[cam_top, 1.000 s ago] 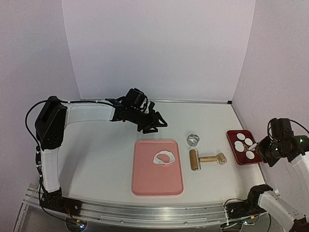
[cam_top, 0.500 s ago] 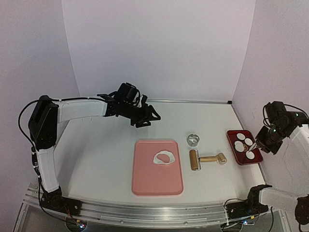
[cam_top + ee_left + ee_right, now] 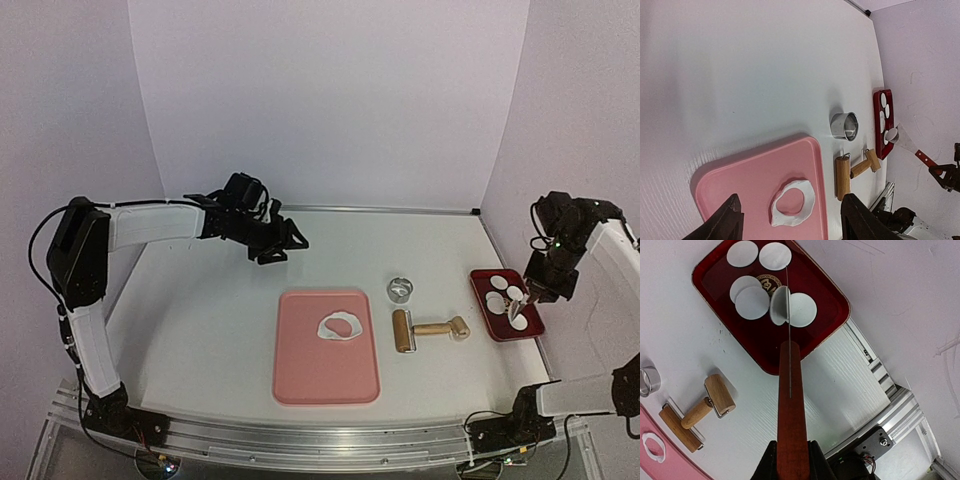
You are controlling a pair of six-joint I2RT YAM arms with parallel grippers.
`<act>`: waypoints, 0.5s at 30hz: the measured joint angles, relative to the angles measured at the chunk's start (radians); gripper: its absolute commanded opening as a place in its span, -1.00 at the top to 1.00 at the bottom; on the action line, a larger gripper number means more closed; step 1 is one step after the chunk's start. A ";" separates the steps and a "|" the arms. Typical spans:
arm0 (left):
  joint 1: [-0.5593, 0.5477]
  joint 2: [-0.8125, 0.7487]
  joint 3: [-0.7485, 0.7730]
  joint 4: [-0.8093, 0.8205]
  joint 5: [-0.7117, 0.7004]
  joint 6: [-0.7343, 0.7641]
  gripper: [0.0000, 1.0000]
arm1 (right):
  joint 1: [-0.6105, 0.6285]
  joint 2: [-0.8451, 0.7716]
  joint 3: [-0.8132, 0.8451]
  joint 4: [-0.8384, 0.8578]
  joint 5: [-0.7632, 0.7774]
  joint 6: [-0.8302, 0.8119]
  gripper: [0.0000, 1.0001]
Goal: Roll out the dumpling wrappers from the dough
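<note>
My right jaws are clamped on the spatula (image 3: 790, 390) by its red handle, with the blade tipped over the red tray (image 3: 830, 322) so the dumpling wrapper (image 3: 779, 305) on it can slide off beside the others. My left jaws stand apart and empty, parked well away from the holed dough (image 3: 810, 200) on the pink mat (image 3: 325, 375)

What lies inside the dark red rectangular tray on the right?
Five thin round white discs lie in the dark red tray. One overlaps another, and discs hide part of a gold emblem. A sixth disc rides tilted on the red-handled spatula.
</note>
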 measured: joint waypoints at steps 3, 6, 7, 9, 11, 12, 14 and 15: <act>0.017 -0.020 -0.002 -0.002 -0.012 0.009 -0.35 | 0.002 0.039 0.051 -0.017 0.007 -0.027 1.00; 0.038 -0.052 -0.026 -0.001 -0.021 0.011 -0.38 | 0.013 0.068 0.104 -0.023 0.025 -0.044 1.00; 0.048 -0.066 -0.039 -0.002 -0.025 0.013 -0.40 | 0.019 0.077 0.125 -0.025 0.033 -0.046 1.00; 0.067 -0.089 -0.059 -0.003 -0.036 0.018 -0.43 | 0.035 0.095 0.167 -0.028 0.052 -0.050 1.00; 0.088 -0.110 -0.080 -0.003 -0.047 0.028 -0.45 | 0.053 0.108 0.213 -0.034 0.071 -0.052 1.00; 0.097 -0.120 -0.091 -0.003 -0.051 0.032 -0.45 | 0.060 0.112 0.239 -0.034 0.074 -0.055 1.00; 0.122 -0.148 -0.121 -0.004 -0.053 0.035 -0.45 | 0.069 0.114 0.287 -0.032 0.057 -0.066 1.00; 0.133 -0.159 -0.135 -0.001 -0.051 0.035 -0.45 | 0.072 0.112 0.306 -0.032 0.036 -0.074 1.00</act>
